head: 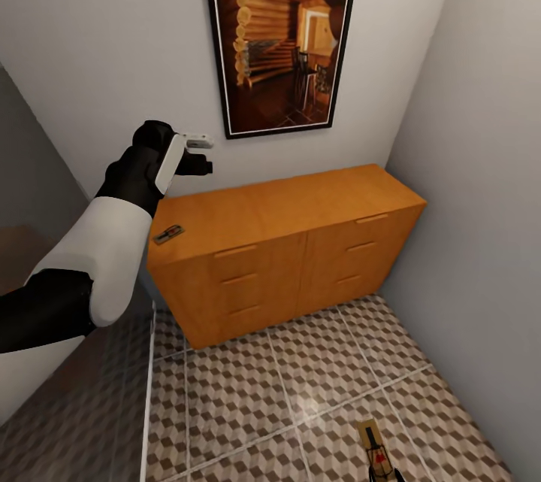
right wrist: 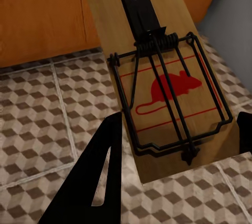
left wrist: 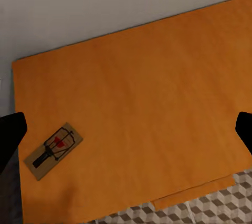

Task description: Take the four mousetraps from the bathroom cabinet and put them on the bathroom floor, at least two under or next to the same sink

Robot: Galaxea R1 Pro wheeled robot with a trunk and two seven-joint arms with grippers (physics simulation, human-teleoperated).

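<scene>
One mousetrap (head: 168, 234) lies flat on the left end of the orange-brown cabinet (head: 300, 204) top. My left gripper (head: 197, 153) hovers above that end, near the wall. In the left wrist view this mousetrap (left wrist: 54, 150) lies on the cabinet top (left wrist: 147, 103), and the left gripper (left wrist: 126, 135) is open well above it with nothing between its fingers. A second mousetrap (right wrist: 168, 93) with a red mouse print sits between the fingers of my right gripper (right wrist: 181, 124), which is shut on its sides above the bathroom floor (right wrist: 47, 114). That same mousetrap (head: 376, 450) shows at the head view's lower edge.
The cabinet stands in a corner, with a grey wall (head: 481, 166) close on its right. A framed picture (head: 282, 31) hangs on the wall above it. The cube-patterned floor (head: 263, 392) stretches in front of the drawers.
</scene>
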